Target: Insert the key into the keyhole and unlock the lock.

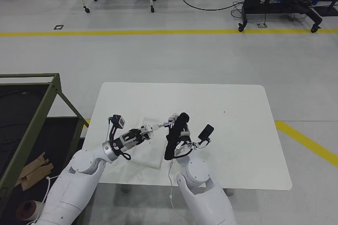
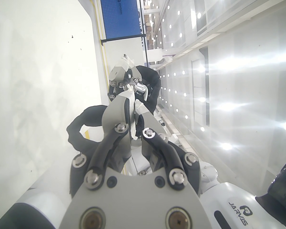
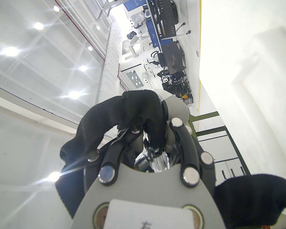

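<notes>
Both arms meet just left of centre in the top view, above the white table. The left gripper has its fingers pinched narrow on the key, tip right at the lock. The right gripper, under a black cloth, clamps that lock. There's bare tabletop to the right and towards the upper edge. The lower edge is near the arms, and a green frame stands off the left edge.

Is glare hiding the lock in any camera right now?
Top view: even light, no glare on the table. Left wrist view: ceiling lamps flare; the lock shines but is visible. Right wrist view: one lamp streak crosses the black cloth; lock glints.
</notes>
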